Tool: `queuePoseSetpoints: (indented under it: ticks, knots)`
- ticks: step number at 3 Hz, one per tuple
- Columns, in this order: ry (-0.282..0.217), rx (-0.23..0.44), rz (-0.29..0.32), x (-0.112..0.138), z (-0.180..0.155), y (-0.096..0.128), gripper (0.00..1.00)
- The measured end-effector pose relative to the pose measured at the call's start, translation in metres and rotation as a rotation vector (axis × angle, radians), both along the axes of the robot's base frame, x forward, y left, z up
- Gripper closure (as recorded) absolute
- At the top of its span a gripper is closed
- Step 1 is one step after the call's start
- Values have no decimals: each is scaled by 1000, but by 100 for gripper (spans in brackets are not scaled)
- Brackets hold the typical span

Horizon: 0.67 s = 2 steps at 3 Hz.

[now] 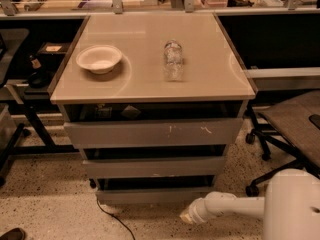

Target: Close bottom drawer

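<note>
The bottom drawer (155,195) is the lowest and narrowest grey front of the cabinet, plain and without a handle, with a dark gap above it. My white arm reaches in from the lower right near the floor. My gripper (187,217) is at its tip, just below the bottom drawer's front, close to its right end. I cannot tell whether it touches the front.
Above are a middle grey front (154,166) and a bigger scratched front (152,133). On the cabinet top (145,44) stand a white bowl (99,59) and a plastic bottle (173,60). An office chair (290,129) stands at right, a cable (112,219) on the floor.
</note>
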<state>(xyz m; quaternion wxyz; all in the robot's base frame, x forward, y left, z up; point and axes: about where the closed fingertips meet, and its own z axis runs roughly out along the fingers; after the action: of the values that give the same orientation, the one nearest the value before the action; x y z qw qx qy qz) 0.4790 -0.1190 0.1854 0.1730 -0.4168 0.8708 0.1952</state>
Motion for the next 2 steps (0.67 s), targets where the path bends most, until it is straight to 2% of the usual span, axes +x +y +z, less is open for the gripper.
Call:
queuePoseSetpoints:
  ticks: [2]
  knots:
    - [-118, -21, 47, 70, -10, 21, 100]
